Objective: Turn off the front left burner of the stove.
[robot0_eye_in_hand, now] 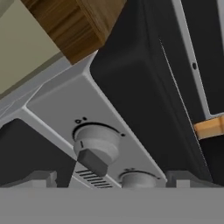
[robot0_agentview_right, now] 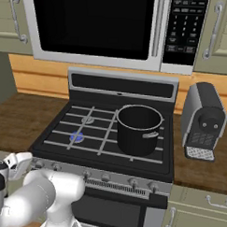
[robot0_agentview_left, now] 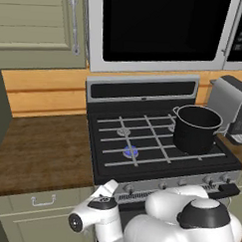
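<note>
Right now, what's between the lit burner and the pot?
Just grey grate bars over black cooktop; no other item separates the burner from the pot, as both base views show.

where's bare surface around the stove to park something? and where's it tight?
Free: the wood counter left of the stove, and the unlit back left burner. The front left burner is bare but lit. Crowded: the pot fills the stove's right half, and the coffee machine takes most of the right counter.
</note>
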